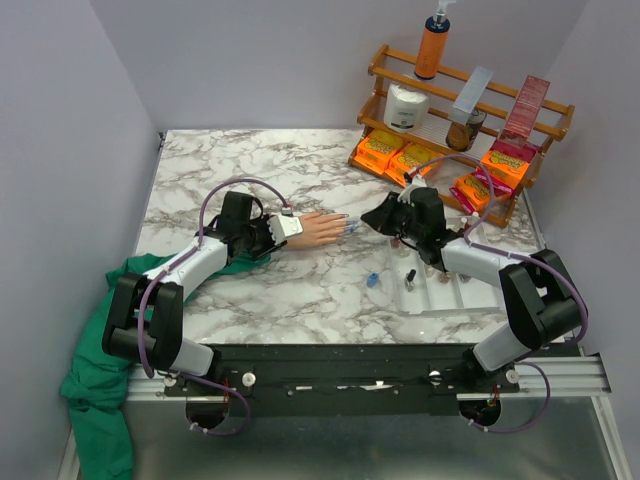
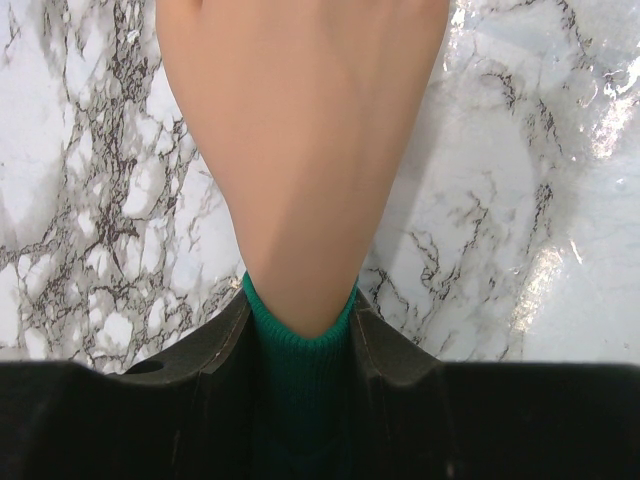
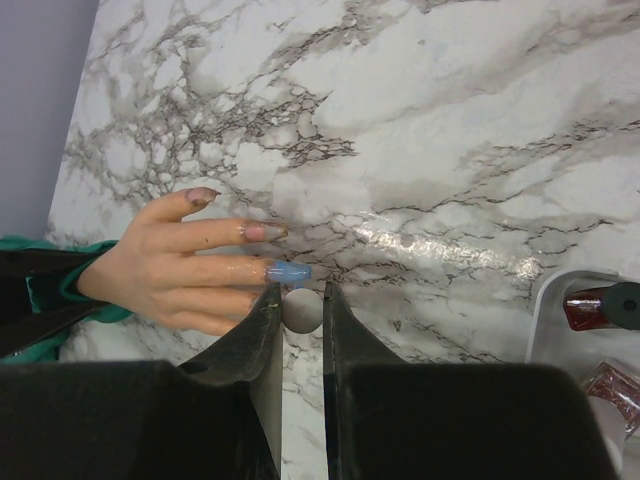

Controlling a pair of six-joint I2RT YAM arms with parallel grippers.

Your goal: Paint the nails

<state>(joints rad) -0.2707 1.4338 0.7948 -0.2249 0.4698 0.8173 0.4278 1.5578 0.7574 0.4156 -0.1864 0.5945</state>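
The peach fake hand (image 1: 318, 229) lies flat on the marble with its fingers pointing right. My left gripper (image 1: 283, 227) is shut on its green sleeve (image 2: 300, 350) at the wrist, one jaw on each side. In the right wrist view the nails show: the middle one (image 3: 288, 271) is glossy blue, while two above it (image 3: 265, 232) are pale pinkish. My right gripper (image 3: 301, 300) is shut on a round grey brush cap (image 3: 301, 311), right beside the blue nail. The brush tip itself is hidden.
A clear tray (image 1: 440, 290) with polish bottles sits right of the hand. A small blue bottle (image 1: 372, 281) and a black-capped one (image 1: 410, 278) stand near its left edge. A wooden rack (image 1: 460, 120) fills the back right. Green cloth (image 1: 100, 390) hangs off the left front edge.
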